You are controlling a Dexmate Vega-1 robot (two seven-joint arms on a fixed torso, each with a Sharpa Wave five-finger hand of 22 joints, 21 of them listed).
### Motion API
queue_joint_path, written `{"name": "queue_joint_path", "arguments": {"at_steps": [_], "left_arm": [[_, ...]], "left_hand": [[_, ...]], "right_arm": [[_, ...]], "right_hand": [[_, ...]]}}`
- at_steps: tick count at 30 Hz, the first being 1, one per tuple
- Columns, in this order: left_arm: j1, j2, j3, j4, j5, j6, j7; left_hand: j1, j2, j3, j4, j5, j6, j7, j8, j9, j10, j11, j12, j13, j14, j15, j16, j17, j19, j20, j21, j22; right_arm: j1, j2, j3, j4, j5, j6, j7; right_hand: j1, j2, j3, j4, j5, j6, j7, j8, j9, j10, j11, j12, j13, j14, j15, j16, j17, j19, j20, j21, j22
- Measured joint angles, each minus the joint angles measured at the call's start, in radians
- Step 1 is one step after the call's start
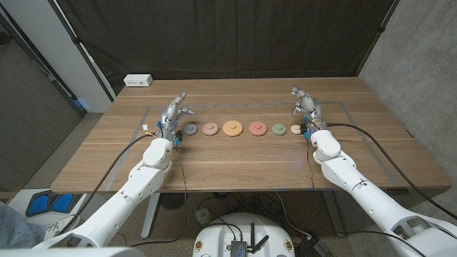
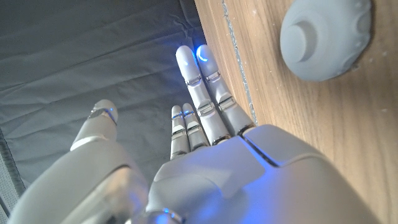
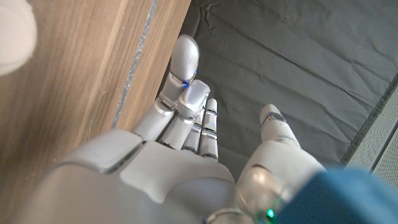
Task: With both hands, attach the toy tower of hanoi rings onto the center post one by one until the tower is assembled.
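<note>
Both hands, left (image 1: 172, 113) and right (image 1: 305, 106), stand empty with fingers close together at either end of the ring row (image 1: 233, 128) on the table (image 1: 235, 168), and I judge a careless reach could knock neighbouring rings askew.

A lab or test room is suggested — a wooden table (image 1: 235, 160) is set before a black curtain (image 1: 228, 36) hung as a backdrop. Bare grey walls (image 1: 421, 57), a white power strip (image 1: 138, 81) and taped outlines on the tabletop are seen.
</note>
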Motion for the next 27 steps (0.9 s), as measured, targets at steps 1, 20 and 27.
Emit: {"name": "queue_joint_path", "arguments": {"at_steps": [1, 20, 27], "left_arm": [[0.0, 0.001, 0.001, -0.001, 0.002, 0.001, -0.002], [-0.005, 0.033, 0.013, -0.007, 0.081, -0.004, 0.016], [-0.007, 0.036, 0.016, 0.005, 0.142, -0.025, 0.059]], "left_hand": [[0.016, 0.003, 0.006, -0.002, 0.004, 0.0, 0.0, 0.0, 0.0, 0.0, 0.0, 0.0, 0.001, -0.001, -0.001, 0.001, -0.003, 0.0, 0.0, 0.004, -0.003], [0.108, 0.013, 0.021, -0.005, 0.025, 0.02, 0.009, 0.007, 0.003, 0.037, -0.004, 0.02, 0.019, 0.009, -0.003, 0.041, -0.014, 0.014, 0.002, 0.03, -0.009], [0.122, 0.009, 0.017, -0.001, 0.025, 0.04, 0.014, 0.015, 0.003, 0.065, -0.011, 0.034, 0.025, 0.016, -0.006, 0.055, -0.019, 0.023, 0.001, 0.044, -0.009]], "right_arm": [[-0.003, -0.004, 0.0, -0.008, -0.002, -0.003, -0.002], [-0.027, -0.033, 0.001, -0.071, -0.077, -0.066, -0.076], [-0.044, -0.062, -0.011, -0.124, -0.147, -0.099, -0.128]], "right_hand": [[0.005, -0.005, 0.003, -0.003, 0.001, 0.0, 0.0, -0.004, 0.0, 0.0, 0.0, 0.0, 0.003, -0.001, 0.001, 0.002, -0.001, 0.0, 0.0, 0.0, 0.0], [0.074, -0.01, 0.054, -0.012, 0.034, -0.013, -0.024, -0.019, 0.0, 0.02, -0.02, 0.0, 0.018, -0.014, 0.007, 0.027, -0.003, 0.0, 0.0, 0.0, 0.001], [0.099, -0.023, 0.062, -0.012, 0.038, -0.023, -0.033, -0.019, 0.0, 0.02, -0.028, 0.0, 0.019, -0.014, 0.007, 0.027, -0.003, -0.005, 0.002, 0.0, 0.0]]}}
